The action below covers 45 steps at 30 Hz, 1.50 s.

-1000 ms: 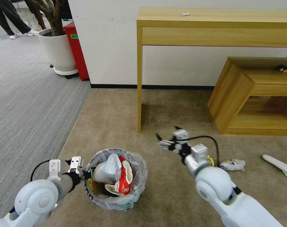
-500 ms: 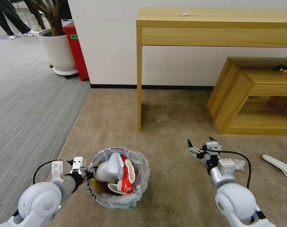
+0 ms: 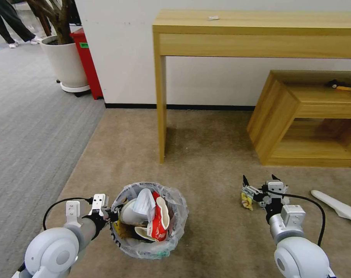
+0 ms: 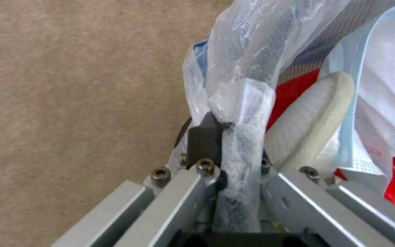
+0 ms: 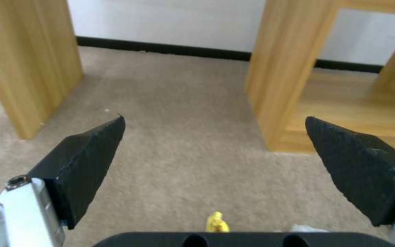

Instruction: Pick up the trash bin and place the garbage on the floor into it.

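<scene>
The trash bin [image 3: 150, 247], round and dark with a crinkled clear bag, stands on the beige floor [image 3: 214, 162]. It holds a white slipper, a red paper cup and a pale face mask. My left gripper [image 3: 109, 215] is shut on its near rim; the left wrist view shows the gripper [image 4: 227, 128] clamping the bag-covered rim [image 4: 248, 99]. My right gripper [image 3: 259, 178] hangs open over the carpet, just beside a small yellow scrap of garbage [image 3: 246, 201]. In the right wrist view the gripper [image 5: 213, 118] is spread wide with the yellow scrap [image 5: 216, 222] below it. A white slipper [image 3: 337, 206] lies farther right.
A tall wooden console table has its leg [image 3: 161, 116] behind the bin. A low wooden shelf unit [image 3: 295, 116] stands at the right. The grey striped carpet [image 3: 28, 135] runs along the left, with a white planter pot [image 3: 65, 61] and a red box [image 3: 86, 58] at the back.
My right arm has swung right and drawn back from near the table leg to the yellow scrap, still open. The left gripper keeps its hold on the bin. The camera turned slightly.
</scene>
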Motion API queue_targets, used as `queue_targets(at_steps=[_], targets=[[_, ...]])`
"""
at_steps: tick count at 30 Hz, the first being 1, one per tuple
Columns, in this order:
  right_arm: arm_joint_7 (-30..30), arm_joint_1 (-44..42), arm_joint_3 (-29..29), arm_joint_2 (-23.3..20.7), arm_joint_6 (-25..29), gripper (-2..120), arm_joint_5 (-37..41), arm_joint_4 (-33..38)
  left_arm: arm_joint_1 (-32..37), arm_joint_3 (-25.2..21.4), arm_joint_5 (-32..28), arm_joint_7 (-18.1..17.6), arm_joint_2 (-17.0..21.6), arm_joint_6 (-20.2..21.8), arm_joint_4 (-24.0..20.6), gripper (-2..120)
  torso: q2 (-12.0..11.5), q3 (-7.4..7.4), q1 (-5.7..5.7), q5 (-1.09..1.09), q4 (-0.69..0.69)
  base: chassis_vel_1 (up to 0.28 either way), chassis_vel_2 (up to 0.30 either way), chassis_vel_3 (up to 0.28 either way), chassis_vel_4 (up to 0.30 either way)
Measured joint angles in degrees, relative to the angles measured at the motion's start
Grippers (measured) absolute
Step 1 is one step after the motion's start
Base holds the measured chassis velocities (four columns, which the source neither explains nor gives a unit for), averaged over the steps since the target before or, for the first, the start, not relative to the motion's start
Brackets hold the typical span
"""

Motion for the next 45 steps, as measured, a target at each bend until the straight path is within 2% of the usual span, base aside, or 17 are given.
queue_targets(at_steps=[20, 25, 27, 30, 32, 34, 35, 36, 39, 45], targets=[[-1.04, 0.06, 0.78, -0.32, 0.34, 100, 1.54, -3.6, 0.48, 0.23, -0.05, 0.2, -0.26, 0.0, -0.21, 0, 0.0, 0.01, 0.0, -0.02, -0.01, -0.19, -0.186, 0.184, 0.182], [-2.03, 1.48, 0.58, -0.75, 0.86, 100, 3.22, -6.68, 0.39, 0.4, -0.04, 0.23, -0.33, 0.0, 0.01, 0, 0.0, 0.01, 0.0, -0.06, -0.01, -0.135, -0.129, 0.111, 0.131], [-4.47, 2.66, 0.61, -1.14, 1.03, 100, 6.77, -9.45, 0.43, 0.35, -0.03, 0.25, -0.36, 0.0, 0.01, 0, 0.0, 0.01, 0.0, 0.02, -0.01, -0.068, -0.067, 0.076, 0.093], [-5.47, 4.41, 0.42, -1.52, 0.91, 100, 10.58, -12.88, 0.55, 0.23, -0.03, 0.3, -0.47, 0.0, 0.01, 0, 0.0, 0.01, 0.0, -0.04, -0.01, -0.038, -0.024, 0.044, 0.037], [-5.66, 5.27, 0.26, -1.58, 0.53, 100, 12.34, -14.44, 0.6, 0.16, -0.03, 0.32, -0.53, 0.0, 0.02, 0, 0.0, 0.01, 0.0, -0.01, -0.01, 0.0, 0.0, 0.0, 0.0], [-4.95, 6.95, 0.0, -1.54, -1.5, 100, 16.75, -16.77, 0.63, 0.1, 0.0, 0.33, -0.6, 0.0, 0.14, 0, 0.0, 0.01, 0.0, -0.03, 0.0, 0.0, 0.0, 0.0, 0.0], [-2.78, 8.0, -0.18, -1.23, -3.88, 100, 20.86, -17.75, 0.62, 0.09, 0.01, 0.33, -0.63, 0.0, 0.3, 0, 0.0, 0.01, 0.01, -0.05, 0.0, 0.0, 0.0, 0.0, 0.0], [-2.78, 8.0, -0.18, -1.23, -3.88, 100, 20.86, -17.75, 0.62, 0.09, 0.01, 0.33, -0.63, 0.0, 0.3, 0, 0.0, 0.01, 0.01, -0.05, 0.0, 0.0, 0.0, 0.0, 0.0], [4.79, 10.07, -0.77, -0.08, -8.46, 100, 31.11, -19.78, 0.27, 0.21, 0.0, 0.33, -0.62, 0.0, 0.82, 0, 0.0, 0.01, 0.01, -0.04, 0.0, 0.0, 0.0, 0.0, 0.0], [10.92, 13.79, -1.57, 1.25, -10.68, 100, 37.43, -25.38, -0.26, 0.93, 0.03, 0.35, -0.55, 0.0, 1.4, 0, -0.01, 0.01, 0.0, -0.04, -0.01, 0.0, 0.0, 0.0, 0.0]])
